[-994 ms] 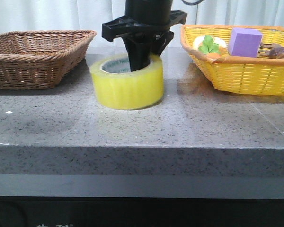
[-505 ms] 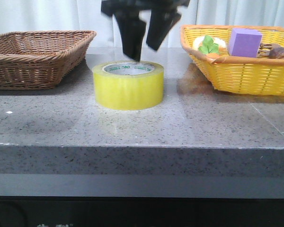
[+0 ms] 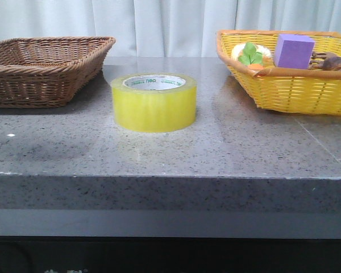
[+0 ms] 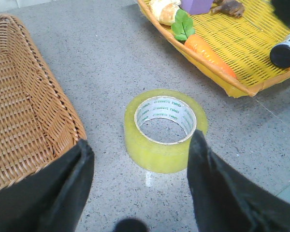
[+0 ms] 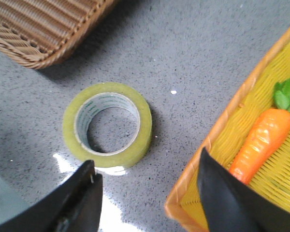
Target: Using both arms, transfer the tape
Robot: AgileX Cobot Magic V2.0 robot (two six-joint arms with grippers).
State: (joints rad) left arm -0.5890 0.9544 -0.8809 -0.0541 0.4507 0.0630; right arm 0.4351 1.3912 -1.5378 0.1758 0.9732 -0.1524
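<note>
The tape sits flat on the desk between two baskets, both arms' fingers spread apart, holding nothing.

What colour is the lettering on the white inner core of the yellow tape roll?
Green, on the yellow packing tape roll; the left wrist view shows it best.

One roll of tape stands on one grey stone table, and there are two baskets: one brown wicker basket and one yellow basket. The yellow basket holds one purple block, one toy carrot with green leaves, one bread roll, one small dark bottle and one brown item too unclear to name. Two grippers show, the left gripper and the right gripper, each with two dark fingers.
</note>
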